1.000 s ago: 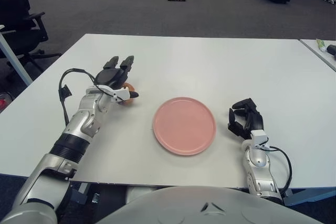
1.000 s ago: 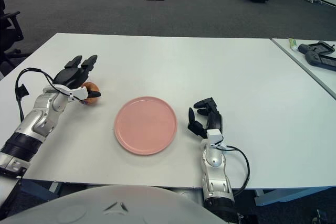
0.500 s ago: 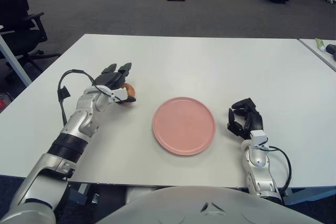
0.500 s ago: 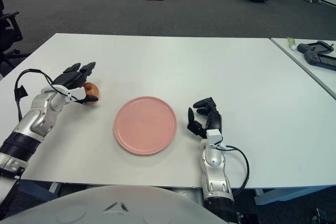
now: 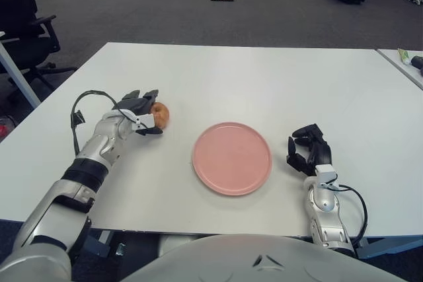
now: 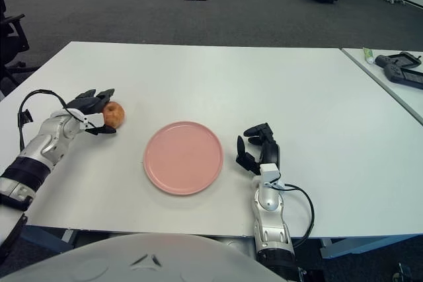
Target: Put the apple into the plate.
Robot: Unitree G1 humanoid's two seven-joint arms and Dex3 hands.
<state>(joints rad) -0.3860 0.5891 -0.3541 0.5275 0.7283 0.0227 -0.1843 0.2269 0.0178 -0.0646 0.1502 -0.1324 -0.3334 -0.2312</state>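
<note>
Orange-brown apple (image 5: 159,113) rests on the white surface (image 5: 264,84), well left of the pink plate (image 5: 232,158). My left robot hand (image 5: 140,110) lies against its left side, fingers loosely cupped but not closed on it. A good grasp needs fingers round both sides before lifting. My right robot hand (image 5: 307,152) idles right of the plate, curled and empty. Nothing blocks the path.

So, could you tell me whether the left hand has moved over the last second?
Yes. The left hand has pulled back leftward, away from the plate, and dropped lower, so the apple now shows at its fingertips.
</note>
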